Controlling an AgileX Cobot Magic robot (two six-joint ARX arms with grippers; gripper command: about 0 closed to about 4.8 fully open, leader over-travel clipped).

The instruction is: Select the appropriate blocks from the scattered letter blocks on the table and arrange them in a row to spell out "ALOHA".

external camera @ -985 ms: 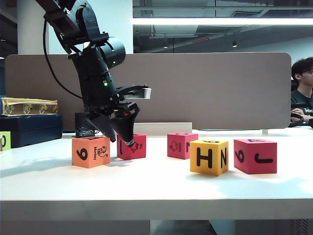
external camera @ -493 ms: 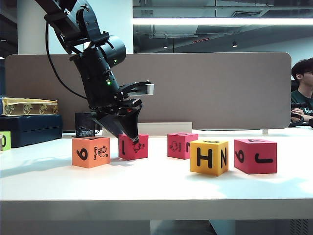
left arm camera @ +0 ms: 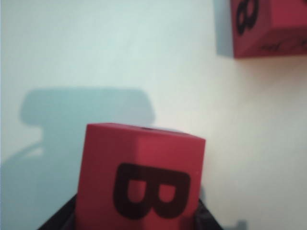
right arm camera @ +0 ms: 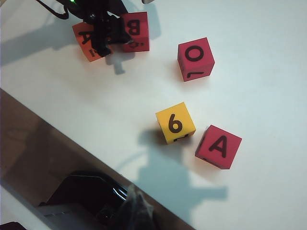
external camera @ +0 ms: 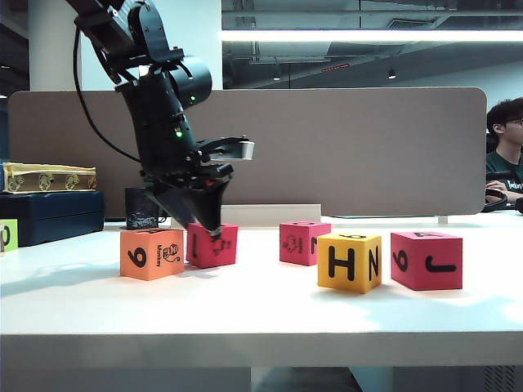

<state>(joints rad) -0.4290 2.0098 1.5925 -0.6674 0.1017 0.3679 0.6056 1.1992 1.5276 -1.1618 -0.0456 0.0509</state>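
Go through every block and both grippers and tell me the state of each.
Left gripper: closed around the B block.
B block: gripped, beside the orange block.
Orange block: resting, A up.
O block: resting.
Yellow block: resting, 6 up.
A block: resting.
Right gripper: shut, empty.

L gripper [external camera: 214, 230] sits low over the B block [external camera: 214, 245], jaws either side, orange block [external camera: 152, 253] just beside: tight gap there. R gripper [right arm camera: 135, 207] off by surface [external camera: 261, 318] edge. Wide bare surface in front of the row; gaps betw O block [external camera: 304, 242], yellow block [external camera: 350, 261], A block [external camera: 426, 260] narrow.
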